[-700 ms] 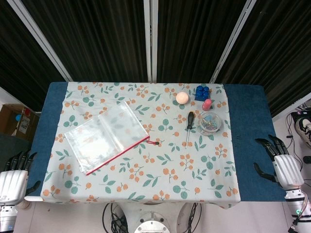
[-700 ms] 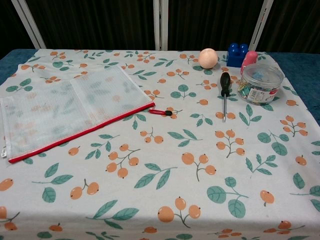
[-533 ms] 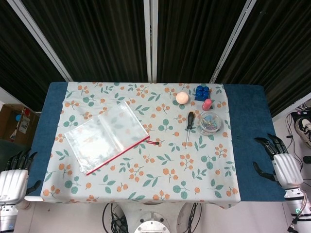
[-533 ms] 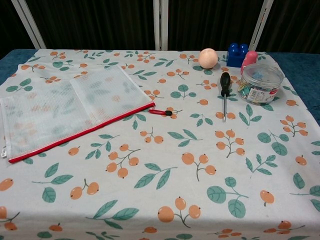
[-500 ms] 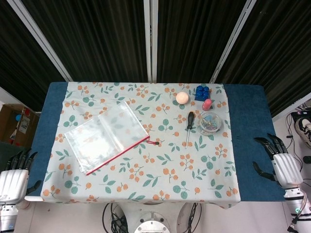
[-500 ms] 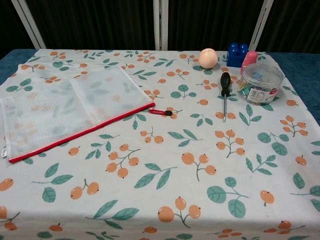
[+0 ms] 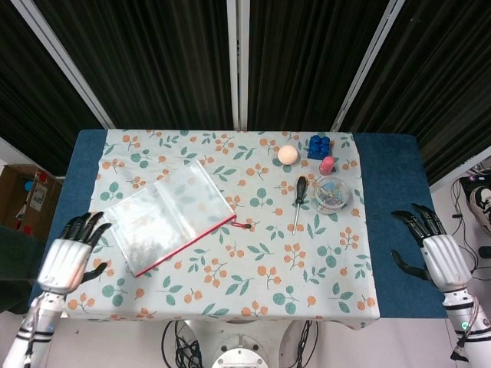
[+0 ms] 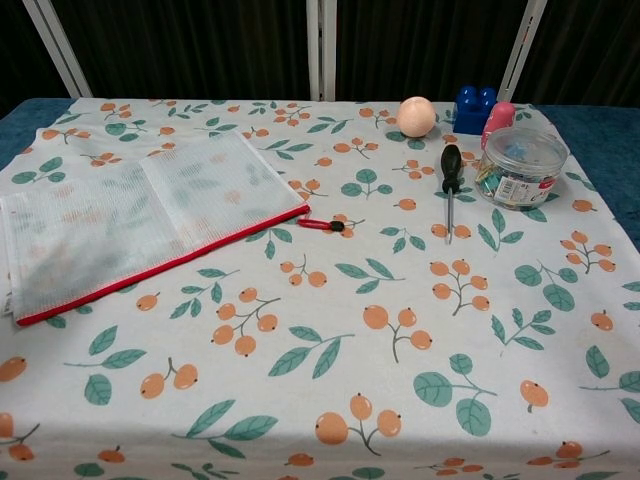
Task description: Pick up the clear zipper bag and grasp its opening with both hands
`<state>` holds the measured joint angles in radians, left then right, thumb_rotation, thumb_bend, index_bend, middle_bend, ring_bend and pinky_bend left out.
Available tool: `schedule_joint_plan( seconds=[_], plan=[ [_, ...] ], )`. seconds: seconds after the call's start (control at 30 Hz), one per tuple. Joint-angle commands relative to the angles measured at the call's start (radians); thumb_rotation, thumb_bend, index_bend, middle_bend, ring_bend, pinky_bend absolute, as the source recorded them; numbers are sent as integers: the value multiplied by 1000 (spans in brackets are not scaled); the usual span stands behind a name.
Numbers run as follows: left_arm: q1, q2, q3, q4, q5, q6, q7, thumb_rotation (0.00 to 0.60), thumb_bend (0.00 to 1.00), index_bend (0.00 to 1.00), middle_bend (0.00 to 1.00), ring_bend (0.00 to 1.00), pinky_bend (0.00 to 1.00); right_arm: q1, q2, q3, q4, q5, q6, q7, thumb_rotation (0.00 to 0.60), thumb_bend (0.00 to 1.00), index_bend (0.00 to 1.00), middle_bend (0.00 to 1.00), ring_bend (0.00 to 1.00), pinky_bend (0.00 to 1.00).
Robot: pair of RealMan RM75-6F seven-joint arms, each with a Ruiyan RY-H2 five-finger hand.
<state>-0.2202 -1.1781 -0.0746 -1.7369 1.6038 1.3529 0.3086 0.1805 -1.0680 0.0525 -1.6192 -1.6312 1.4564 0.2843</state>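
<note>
The clear zipper bag lies flat on the left part of the floral tablecloth, its red zipper edge facing the front with a red pull tab at its right end. The chest view shows the same bag and pull. My left hand hovers open over the table's left front edge, just left of the bag's near corner, touching nothing. My right hand hangs open over the table's right edge, far from the bag. Neither hand appears in the chest view.
At the back right are a screwdriver, a clear round tub of clips, a peach-coloured ball, a blue block and a small pink piece. A cardboard box stands on the floor at left.
My left hand has risen and moved in toward the table, now close to the bag's near left corner. My right hand has shifted slightly up and inward. The bag has not moved.
</note>
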Motion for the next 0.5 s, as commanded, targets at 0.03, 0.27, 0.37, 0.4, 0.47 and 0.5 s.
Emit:
schedule_joint_plan(
  seconds=[0.03,0.27,0.37,0.4,0.47,0.5],
  plan=[
    [-196,-55,-87,-20,1,-213,-30,600,174,279,123,81,157,10,7,2,-13,-6,-9,-12,600,286,172,163,0,0],
    [-466,-246,-182,160,-94,-482,-21,600,256,329,134,93,160,17,14,-6,-34,12,-41,-39,600,286,172,163,0,0],
    [-545,-326,-195,265,-134,-552,-24,600,261,347,139,93,160,16,17,-4,-41,23,-42,-46,600,287,172,163,0,0],
    [-567,-352,-197,302,-147,-573,-23,600,261,351,141,93,160,16,18,-3,-43,26,-42,-50,600,287,172,163,0,0],
    [-611,-406,-197,381,-174,-612,-18,600,261,363,143,93,160,17,22,-1,-48,33,-46,-57,600,286,172,163,0,0],
    [-626,-428,-197,411,-187,-625,-16,600,262,366,143,93,160,17,23,0,-50,36,-47,-60,600,287,172,163,0,0]
  ],
)
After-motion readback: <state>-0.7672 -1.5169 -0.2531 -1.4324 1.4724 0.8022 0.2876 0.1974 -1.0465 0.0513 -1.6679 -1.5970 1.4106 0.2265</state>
